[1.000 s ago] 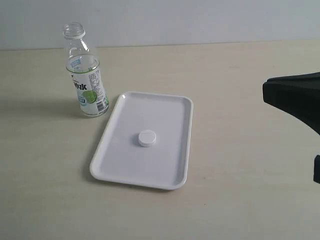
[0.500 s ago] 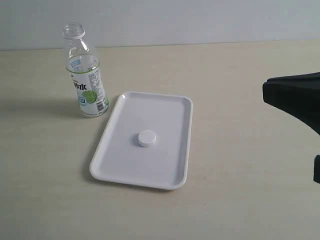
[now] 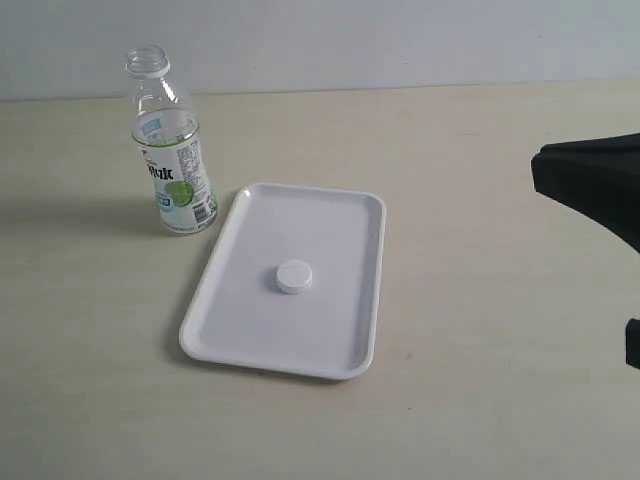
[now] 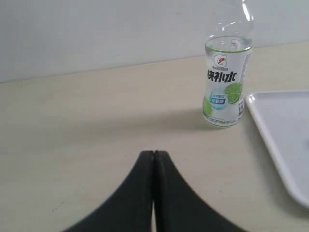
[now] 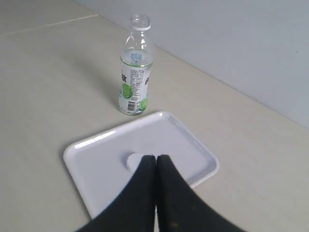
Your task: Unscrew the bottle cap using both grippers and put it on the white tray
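Note:
The white bottle cap (image 3: 294, 276) lies flat in the middle of the white tray (image 3: 330, 220), free of both grippers. The clear bottle (image 3: 172, 150) with the lime label stands upright and uncapped just off the tray's far left corner. My right gripper (image 5: 155, 157) is shut with nothing in it; its black body (image 3: 590, 185) shows at the right edge of the exterior view, well away from the tray. In its wrist view its tips partly hide the cap (image 5: 133, 161). My left gripper (image 4: 153, 153) is shut and empty, away from the bottle (image 4: 227, 82), and is out of the exterior view.
The beige tabletop (image 3: 480, 330) stretches round the tray, with a pale wall (image 3: 400, 40) behind it. Only the tray's edge (image 4: 280, 140) shows in the left wrist view.
The right gripper's black body has shifted slightly to the right and up at the edge of the exterior view. Cap, tray and bottle have not moved.

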